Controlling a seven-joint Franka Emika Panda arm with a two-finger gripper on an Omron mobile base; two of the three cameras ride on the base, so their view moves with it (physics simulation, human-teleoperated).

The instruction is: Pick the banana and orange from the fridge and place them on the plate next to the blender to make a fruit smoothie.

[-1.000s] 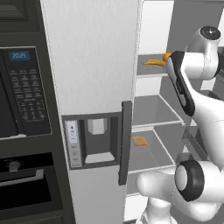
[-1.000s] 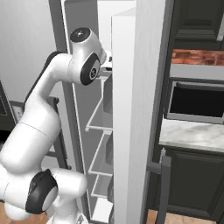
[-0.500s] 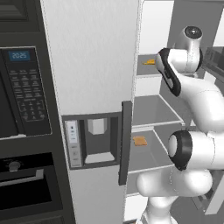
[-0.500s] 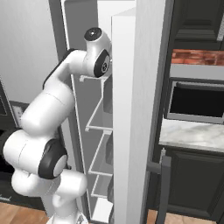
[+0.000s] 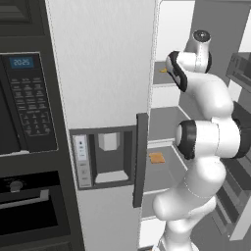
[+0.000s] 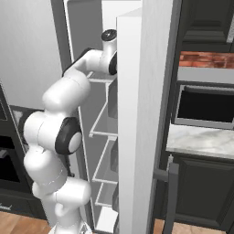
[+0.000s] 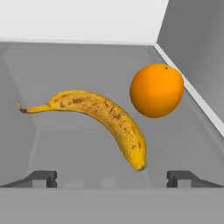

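gripper [image 7: 112, 177] standing wide open, gripping nothing | banana [image 7: 103, 119] lying just ahead at 12 o'clock between the fingertips (stem pointing to 9 o'clock) | orange [image 7: 156, 90] sitting at 1 o'clock, just beside the banana | both resting on a grey fridge [image 5: 105, 73] shelf [image 7: 87, 65]

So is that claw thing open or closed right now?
Open. In the hand view the gripper has its two dark fingertips far apart, nothing between them. The banana and orange lie untouched on the fridge shelf ahead.
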